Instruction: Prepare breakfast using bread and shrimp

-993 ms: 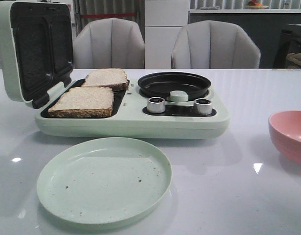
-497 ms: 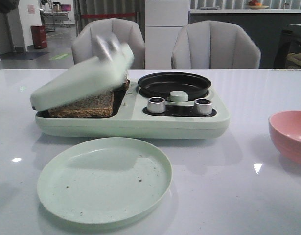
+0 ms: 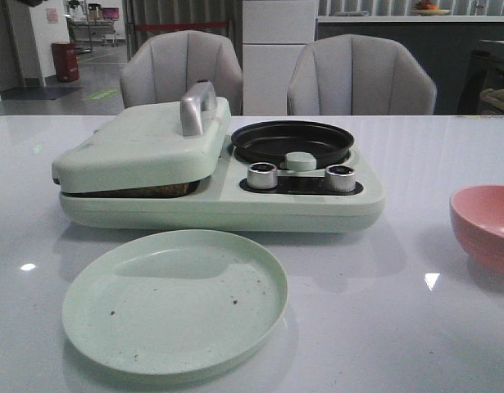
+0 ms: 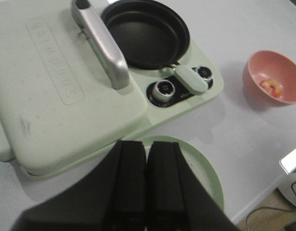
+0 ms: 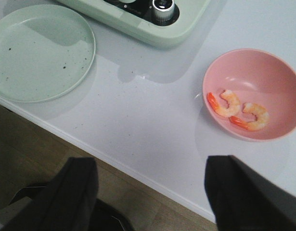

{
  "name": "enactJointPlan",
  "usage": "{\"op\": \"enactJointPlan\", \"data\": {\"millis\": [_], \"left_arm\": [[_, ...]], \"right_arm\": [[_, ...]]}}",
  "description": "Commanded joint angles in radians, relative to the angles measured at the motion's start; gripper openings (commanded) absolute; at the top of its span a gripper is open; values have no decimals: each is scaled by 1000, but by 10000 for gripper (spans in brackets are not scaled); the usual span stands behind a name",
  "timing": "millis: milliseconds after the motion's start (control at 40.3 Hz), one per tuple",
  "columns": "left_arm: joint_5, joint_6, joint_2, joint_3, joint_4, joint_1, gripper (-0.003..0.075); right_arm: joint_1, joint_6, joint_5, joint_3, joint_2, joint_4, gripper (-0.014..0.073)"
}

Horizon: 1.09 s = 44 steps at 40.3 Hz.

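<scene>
Lid (image 3: 145, 139) is down now on the breakfast maker (image 3: 301, 201); half a second back it was mid-swing, before that wide open. The bread (image 3: 149, 191) is just a brown sliver in the gap under it. Embossed lettering runs along the lid, can't read it. Two shrimp (image 5: 237, 111) sit in the pink bowl (image 5: 277, 84) on the worktop (image 3: 399, 295). Left gripper (image 4: 146, 180) has its jaws pressed together over the green plate (image 3: 174, 301); right gripper (image 5: 150, 190) has its jaws spread wide.

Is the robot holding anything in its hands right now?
No. The left gripper is shut with nothing between its fingers, above the plate. The right gripper is open and empty, near the shrimp in the bowl.
</scene>
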<state>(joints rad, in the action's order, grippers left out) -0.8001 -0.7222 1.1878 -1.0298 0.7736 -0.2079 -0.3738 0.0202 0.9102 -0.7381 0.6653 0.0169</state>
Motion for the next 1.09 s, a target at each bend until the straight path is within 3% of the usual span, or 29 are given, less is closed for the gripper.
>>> {"op": "enactJointPlan", "data": {"millis": [0, 372, 770, 944, 1068], "left_arm": [[57, -15, -94, 42, 33, -42, 100], [54, -15, -365, 216, 10, -69, 99], [48, -15, -380, 218, 10, -69, 99], [51, -15, -380, 218, 10, -69, 99], [51, -15, -380, 218, 10, -69, 99]], "right_arm": [[7, 1, -56, -25, -4, -7, 570], [7, 1, -56, -25, -4, -1, 570], [7, 1, -91, -25, 3, 6, 570], [9, -3, -89, -28, 87, -65, 570], [67, -12, -43, -68, 202, -93, 570]]}}
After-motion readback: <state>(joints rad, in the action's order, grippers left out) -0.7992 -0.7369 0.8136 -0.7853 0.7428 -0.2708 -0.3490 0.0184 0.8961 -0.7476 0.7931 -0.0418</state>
